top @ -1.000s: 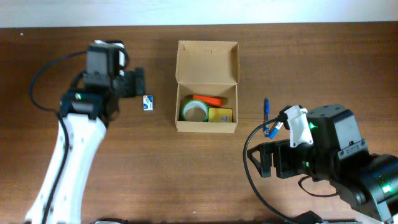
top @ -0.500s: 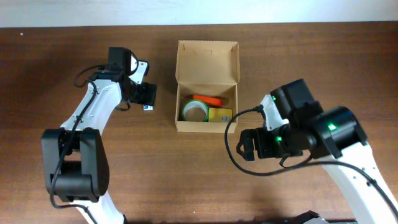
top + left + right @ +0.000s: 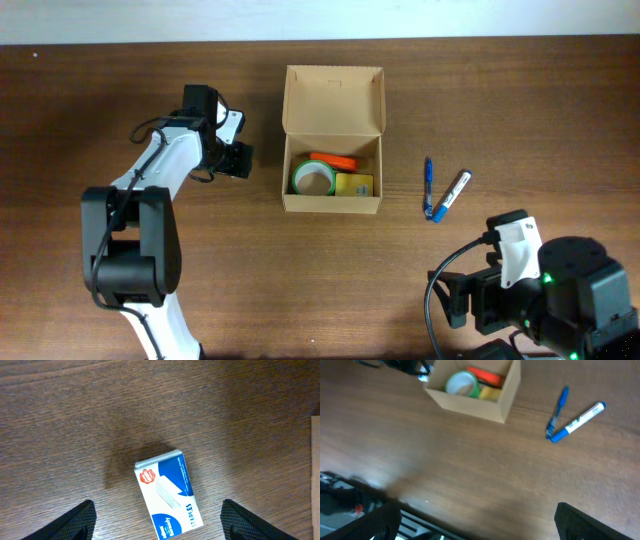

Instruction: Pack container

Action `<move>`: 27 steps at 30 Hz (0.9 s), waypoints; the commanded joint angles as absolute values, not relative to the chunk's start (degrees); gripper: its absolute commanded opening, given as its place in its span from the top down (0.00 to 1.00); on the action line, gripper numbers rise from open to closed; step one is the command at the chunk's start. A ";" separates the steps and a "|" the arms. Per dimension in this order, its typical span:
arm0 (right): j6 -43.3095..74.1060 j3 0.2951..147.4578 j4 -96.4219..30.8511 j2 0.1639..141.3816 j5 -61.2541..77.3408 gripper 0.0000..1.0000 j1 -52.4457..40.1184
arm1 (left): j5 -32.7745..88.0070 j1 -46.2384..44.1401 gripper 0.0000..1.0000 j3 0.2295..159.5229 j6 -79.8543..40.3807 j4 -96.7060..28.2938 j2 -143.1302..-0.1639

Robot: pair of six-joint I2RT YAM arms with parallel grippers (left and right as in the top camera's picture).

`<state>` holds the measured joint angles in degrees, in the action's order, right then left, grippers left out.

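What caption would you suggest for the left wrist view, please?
Open left gripper poised over a blue-and-white staples box lying on the wooden table.

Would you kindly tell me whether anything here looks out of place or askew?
Nothing is spilled or damaged. The staples box lies skewed on the table, outside the container, below the open left tool. A blue pen and white marker also lie loose right of the container, forming a V.

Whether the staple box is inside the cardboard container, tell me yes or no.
No, the staple box lies on the table, outside the container.
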<state>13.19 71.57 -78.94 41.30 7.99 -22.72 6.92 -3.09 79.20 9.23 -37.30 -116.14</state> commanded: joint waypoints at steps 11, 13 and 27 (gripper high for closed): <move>12.62 70.02 -77.17 39.75 6.13 0.01 -22.92 | 7.75 -3.36 0.52 78.61 9.56 -35.11 -117.43; 12.62 70.02 -77.17 39.75 6.13 0.01 -22.92 | 7.75 -3.38 0.53 77.73 9.54 -34.85 -117.43; 12.62 70.02 -77.17 39.75 6.13 0.01 -22.92 | 4.49 -5.96 0.54 76.09 9.56 -32.56 -117.43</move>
<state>13.10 70.26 -77.52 40.16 7.27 -22.72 5.89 -6.09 76.79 9.26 -32.75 -116.71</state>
